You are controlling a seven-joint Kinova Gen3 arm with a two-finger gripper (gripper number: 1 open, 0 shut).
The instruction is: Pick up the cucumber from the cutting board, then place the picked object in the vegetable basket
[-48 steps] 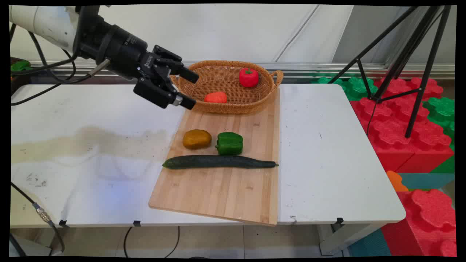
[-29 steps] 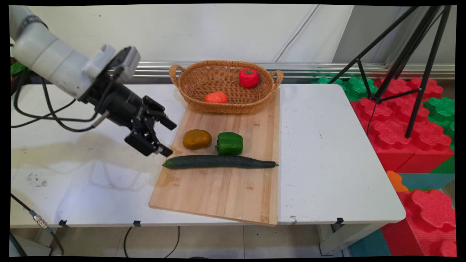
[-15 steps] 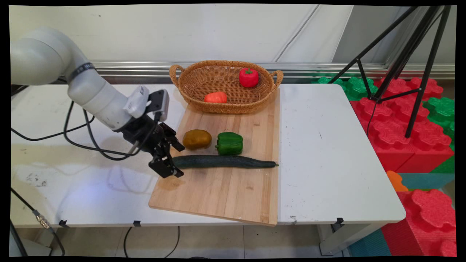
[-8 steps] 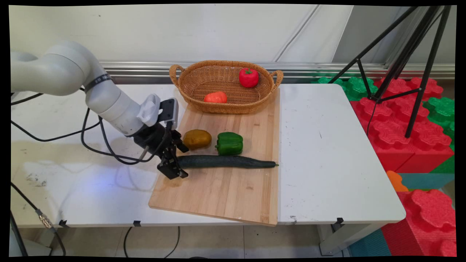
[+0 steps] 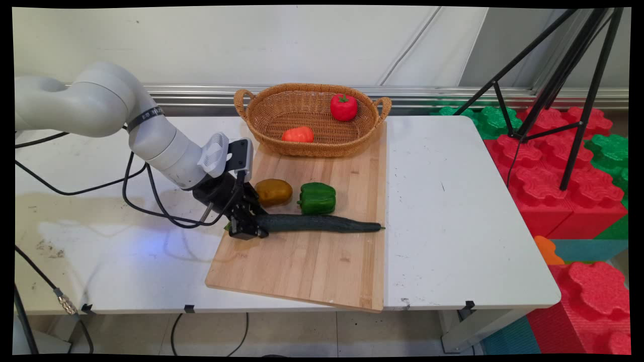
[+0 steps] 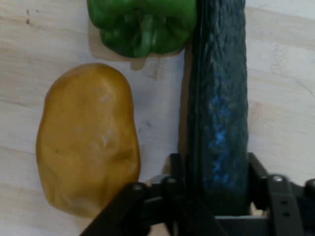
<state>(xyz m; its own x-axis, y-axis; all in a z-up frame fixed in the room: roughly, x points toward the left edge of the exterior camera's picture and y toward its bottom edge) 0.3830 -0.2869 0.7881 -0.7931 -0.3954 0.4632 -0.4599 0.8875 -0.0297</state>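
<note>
On our wooden board (image 5: 312, 261) the pincer (image 5: 250, 227) is clamped on the cucumber (image 5: 322, 223), whose long axis points straight away from it, potato (image 6: 88, 137) beside.

The gripper (image 5: 250, 227) sits low at the left end of the cucumber (image 5: 317, 223), which lies left to right across the wooden cutting board (image 5: 307, 261); its fingers seem to straddle that end, though the black linkage hides whether they press it. Just beyond the cucumber rest a brown potato (image 5: 273, 191) and, to its right, a green bell pepper (image 5: 317, 198). At the board's far edge stands a wicker basket (image 5: 266, 118) holding a red tomato (image 5: 343, 106) and an orange-red piece (image 5: 298, 134). The board lies on the white table (image 5: 453, 211). A black tripod (image 5: 563, 85) stands over red and green foam blocks (image 5: 543, 186) on the right.
</note>
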